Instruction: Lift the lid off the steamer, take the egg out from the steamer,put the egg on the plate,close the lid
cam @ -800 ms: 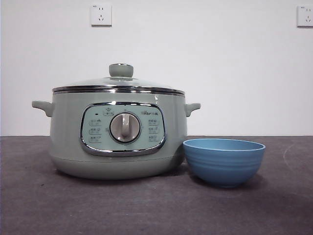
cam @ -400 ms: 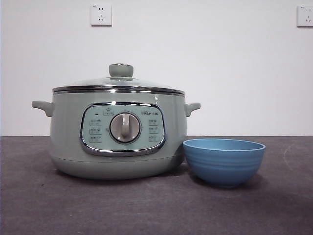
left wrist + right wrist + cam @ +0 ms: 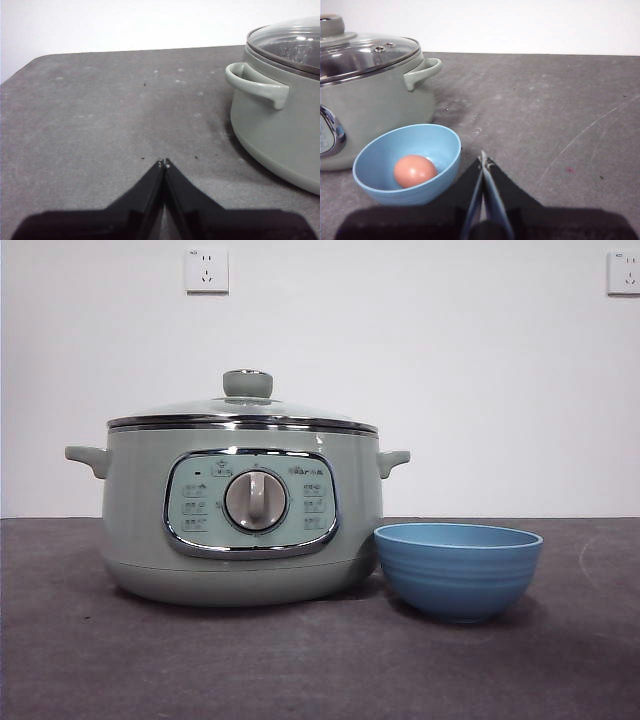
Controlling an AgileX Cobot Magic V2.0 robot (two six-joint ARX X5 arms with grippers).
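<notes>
The sage-green steamer (image 3: 240, 515) stands left of centre with the glass lid (image 3: 245, 410) seated on it. It also shows in the left wrist view (image 3: 280, 125) and the right wrist view (image 3: 370, 100). The blue plate (image 3: 458, 568) stands just to its right. In the right wrist view a brown egg (image 3: 414, 170) lies inside the plate (image 3: 427, 142). My left gripper (image 3: 163, 163) is shut and empty over the table beside the steamer's handle. My right gripper (image 3: 483, 161) is shut and empty beside the plate. Neither arm shows in the front view.
The dark grey table (image 3: 320, 670) runs across the front. A white wall with two power sockets (image 3: 206, 270) stands behind. The table's edge and rounded corner (image 3: 40, 60) show in the left wrist view.
</notes>
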